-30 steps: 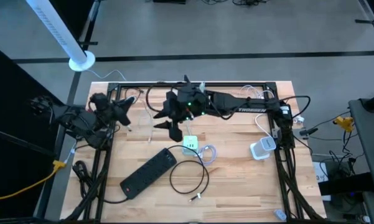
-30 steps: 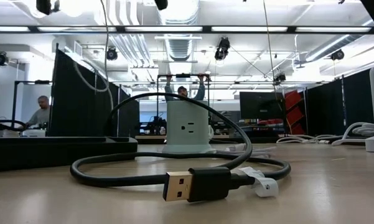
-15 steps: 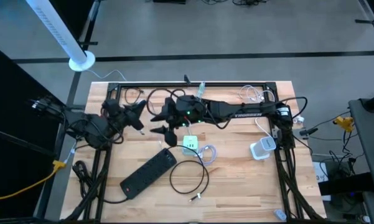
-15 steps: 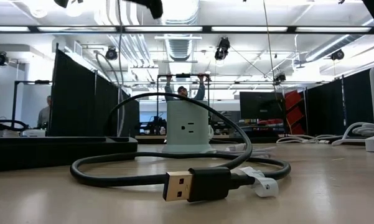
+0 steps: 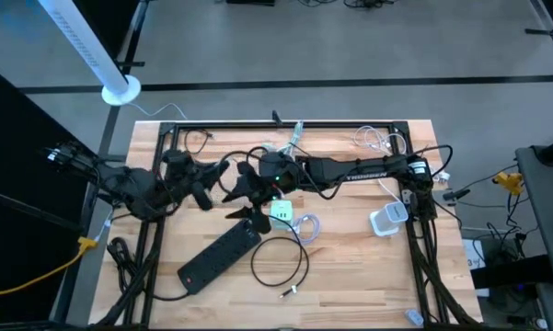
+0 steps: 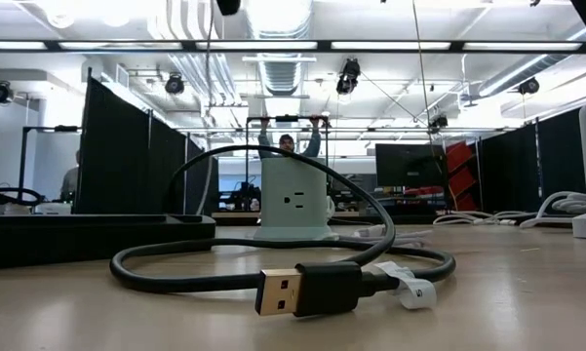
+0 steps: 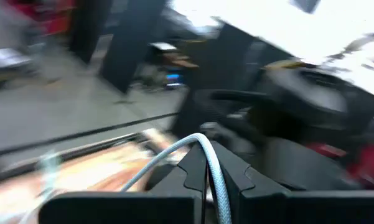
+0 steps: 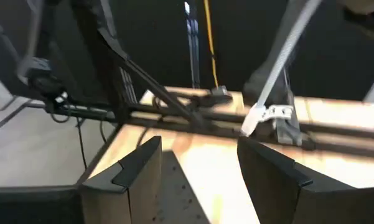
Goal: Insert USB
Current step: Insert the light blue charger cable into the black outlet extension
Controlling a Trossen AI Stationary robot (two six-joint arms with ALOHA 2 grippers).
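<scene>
Holding the white braided cable pinched in my shut left gripper, I carry its plug toward my right gripper, whose fingers stand apart, empty, left of the green hub. Next I judge: align plug with port.

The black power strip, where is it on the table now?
In the high view, the black power strip lies diagonally on the table's front left part, just left of the coiled black cable and below the right gripper.
</scene>
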